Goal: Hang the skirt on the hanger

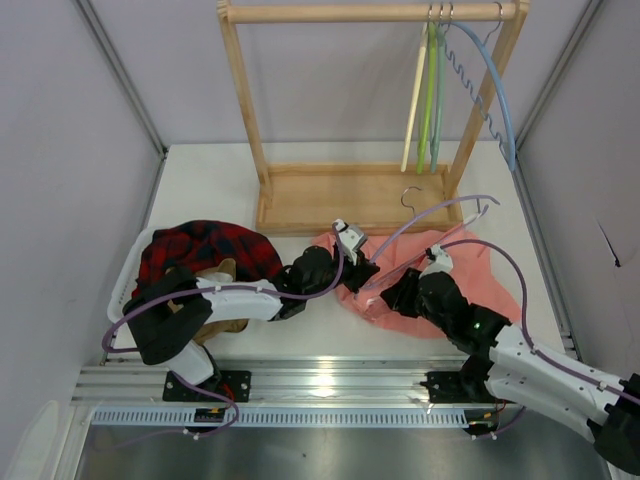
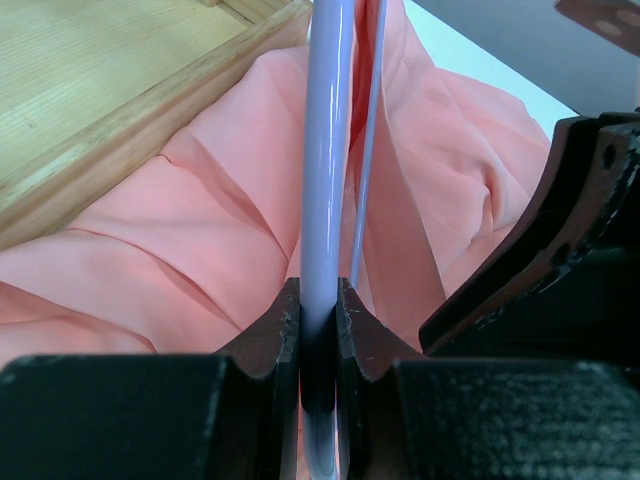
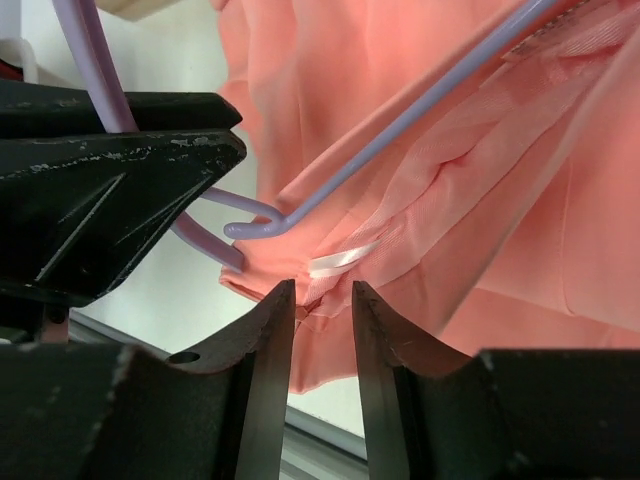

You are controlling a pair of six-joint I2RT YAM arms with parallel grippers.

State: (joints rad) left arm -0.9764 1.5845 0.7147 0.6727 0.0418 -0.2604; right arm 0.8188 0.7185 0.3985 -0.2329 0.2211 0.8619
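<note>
About halfway along, I'd say. The skirt [image 1: 400, 275] is lying crumpled on the tabletop [image 1: 200, 180] just in front of the wooden rack [image 1: 340, 200], and the hanger [image 1: 430, 215] is lying across it with its hook pointing at the rack. The left hand [image 2: 318, 320] is clamping the hanger's lilac bar tight. The right hand [image 3: 322, 300] is sitting at the skirt's hem by a little white ribbon loop [image 3: 340, 260], jaws only narrowly apart. I can't tell if it's pinching cloth. The skirt is looking hooked on at the hanger's right end, so getting its left side onto the hanger is what's left. Hard to be sure though. From above, the arms are covering the skirt's edge away from the rack, and both wrist views are cutting off most of the hanger.
</note>
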